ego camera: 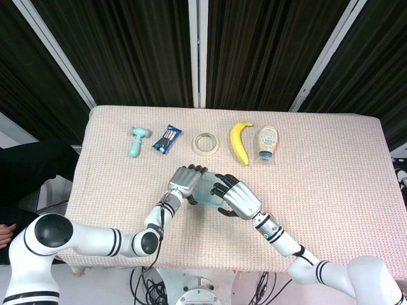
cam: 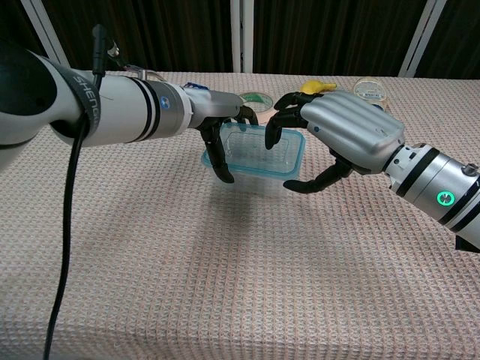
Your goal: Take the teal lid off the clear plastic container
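The clear plastic container (cam: 259, 171) with its teal lid (cam: 262, 148) rests on the table, and the lid shows between both hands in the head view (ego camera: 205, 190). My left hand (cam: 223, 137) (ego camera: 184, 180) grips its left end, fingers curled over the lid rim and down the side. My right hand (cam: 341, 136) (ego camera: 236, 198) is at the right end. Its fingertips (cam: 279, 126) hook over the lid's far right rim and its thumb is in the air just off the container's near right corner. The lid sits on the container.
Along the far side of the table (ego camera: 331, 159) lie a teal toy hammer (ego camera: 136, 140), a blue snack packet (ego camera: 166, 138), a tape roll (ego camera: 206, 143), a banana (ego camera: 239, 141) and a squeeze bottle (ego camera: 267, 141). My left arm's black cable (cam: 69, 225) hangs at the left.
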`<state>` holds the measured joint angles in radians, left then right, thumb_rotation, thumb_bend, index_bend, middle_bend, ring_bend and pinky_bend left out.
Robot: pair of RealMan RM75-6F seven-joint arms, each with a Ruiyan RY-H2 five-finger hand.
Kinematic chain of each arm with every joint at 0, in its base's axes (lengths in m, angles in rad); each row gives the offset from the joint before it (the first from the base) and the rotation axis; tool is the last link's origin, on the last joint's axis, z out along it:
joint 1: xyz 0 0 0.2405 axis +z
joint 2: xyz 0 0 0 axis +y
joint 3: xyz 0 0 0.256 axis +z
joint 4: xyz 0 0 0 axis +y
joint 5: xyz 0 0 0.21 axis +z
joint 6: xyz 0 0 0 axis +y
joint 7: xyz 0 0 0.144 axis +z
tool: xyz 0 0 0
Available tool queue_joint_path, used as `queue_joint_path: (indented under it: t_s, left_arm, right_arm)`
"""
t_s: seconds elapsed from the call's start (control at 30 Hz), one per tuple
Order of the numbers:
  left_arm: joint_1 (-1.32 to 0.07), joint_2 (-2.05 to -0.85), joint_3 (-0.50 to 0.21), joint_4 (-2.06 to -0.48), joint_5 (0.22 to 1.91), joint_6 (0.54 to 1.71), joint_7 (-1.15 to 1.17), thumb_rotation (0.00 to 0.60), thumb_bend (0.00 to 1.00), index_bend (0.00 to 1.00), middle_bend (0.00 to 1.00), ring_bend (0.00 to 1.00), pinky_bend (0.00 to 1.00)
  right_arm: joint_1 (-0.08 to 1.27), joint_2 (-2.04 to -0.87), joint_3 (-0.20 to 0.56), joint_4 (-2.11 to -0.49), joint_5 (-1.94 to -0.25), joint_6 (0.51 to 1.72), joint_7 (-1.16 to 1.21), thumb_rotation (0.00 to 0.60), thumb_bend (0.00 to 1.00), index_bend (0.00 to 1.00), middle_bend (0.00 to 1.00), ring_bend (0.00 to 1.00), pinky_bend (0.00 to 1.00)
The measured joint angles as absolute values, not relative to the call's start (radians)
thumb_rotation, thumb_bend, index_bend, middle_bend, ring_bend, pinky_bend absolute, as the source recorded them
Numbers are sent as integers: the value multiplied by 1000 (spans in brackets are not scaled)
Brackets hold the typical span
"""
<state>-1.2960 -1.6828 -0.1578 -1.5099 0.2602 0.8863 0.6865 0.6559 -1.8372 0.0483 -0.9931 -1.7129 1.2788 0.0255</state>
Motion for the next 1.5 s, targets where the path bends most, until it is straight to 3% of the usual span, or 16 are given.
queue_joint_path:
  t_s: [0.77, 1.13, 1.5]
  left_arm:
    - [-1267, -1718, -149, -1477, 333, 900, 690, 600, 136, 146, 215, 102, 241]
    - [-1253, -1698, -162, -1501, 345, 875, 668, 600, 136, 140, 215, 102, 237]
    - [-1237, -1656, -168, -1536, 365, 820, 608, 600, 136, 65, 194, 101, 238]
  right_arm:
    - [655, -1807, 55, -1036, -1696, 1304, 10, 600, 228, 435, 398, 181, 293]
    - [663, -1851, 54, -945, -1721, 1356, 43, 600, 402, 520, 461, 262, 391]
    - [673, -1908, 49, -830, -1740, 1403, 84, 600, 460, 561, 486, 296, 431]
